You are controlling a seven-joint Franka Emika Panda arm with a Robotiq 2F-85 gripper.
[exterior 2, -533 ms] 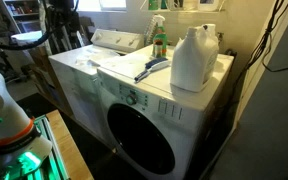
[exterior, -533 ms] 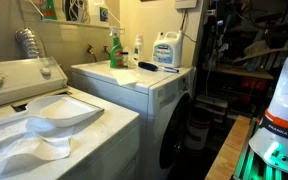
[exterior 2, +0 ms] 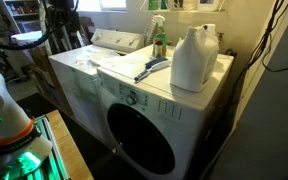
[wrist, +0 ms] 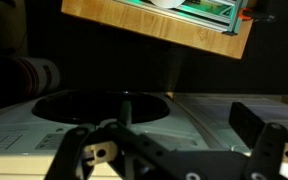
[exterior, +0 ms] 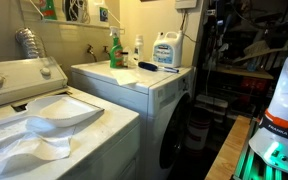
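In the wrist view my gripper is open and empty, its two dark fingers spread wide. It faces the white front-loading machine, whose dark round door fills the middle of that view. The gripper touches nothing. The door shows in both exterior views. The gripper itself shows at the upper left of the second exterior view; the arm's white base on a wooden platform shows in both.
On the front-loader's top stand a white detergent jug, a green spray bottle and a dark brush. A white cloth lies on the top-loading washer beside it. Cluttered shelves stand behind.
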